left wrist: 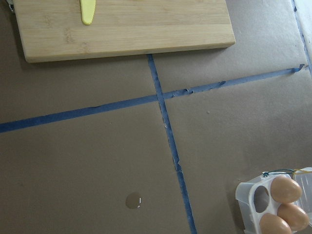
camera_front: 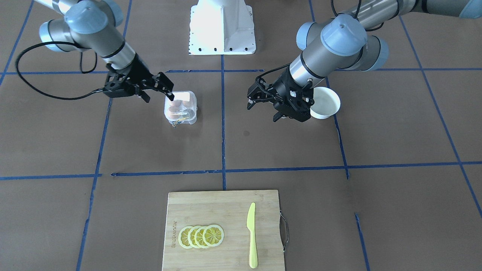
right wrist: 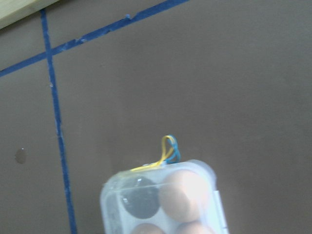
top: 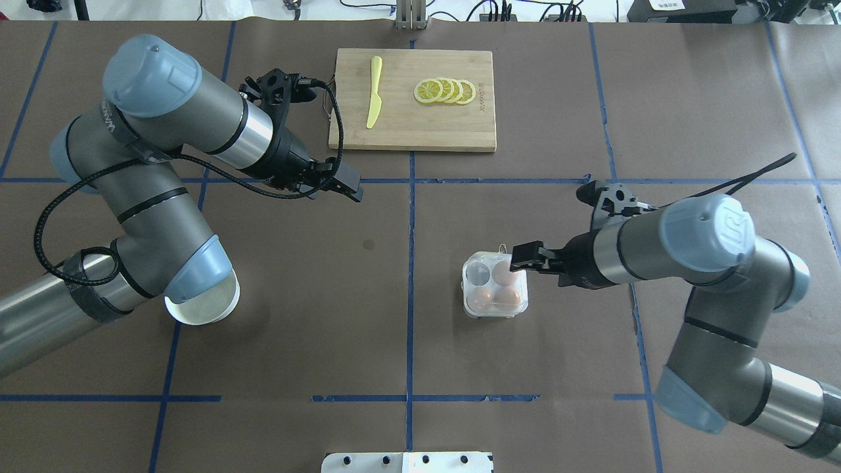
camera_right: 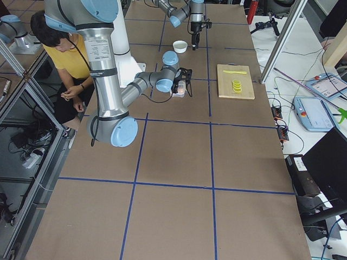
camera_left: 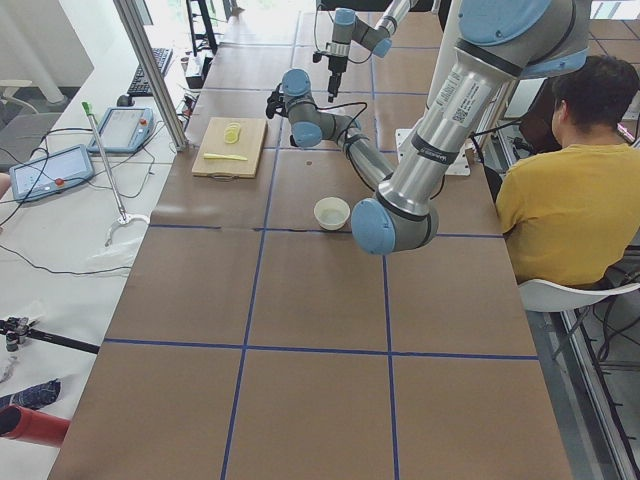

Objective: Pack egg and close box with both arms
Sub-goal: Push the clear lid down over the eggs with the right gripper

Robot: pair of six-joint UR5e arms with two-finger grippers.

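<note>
The clear four-cell box (top: 468, 309) stands right of the table's middle and holds three brown eggs, with one far cell empty. The egg (top: 481, 299) in the near left cell looks a little duller. In the right wrist view the box (right wrist: 112, 195) looks hazy, as if the lid lies over the eggs; I cannot tell whether it is latched. A yellow-blue loop (right wrist: 168, 151) sticks out of its far edge. My right gripper (camera_front: 159, 99) (top: 525, 256) is open, one fingertip at the box's rim. My left gripper (camera_front: 263, 112) (top: 351, 187) is open and empty, well away from the box.
A white bowl (camera_front: 331, 103) stands under my left arm's elbow and looks empty. A wooden cutting board (top: 453, 125) at the far side carries several lemon slices (top: 445, 90) and a yellow knife (top: 374, 92). The white pedestal (camera_front: 222, 26) is at the robot's side.
</note>
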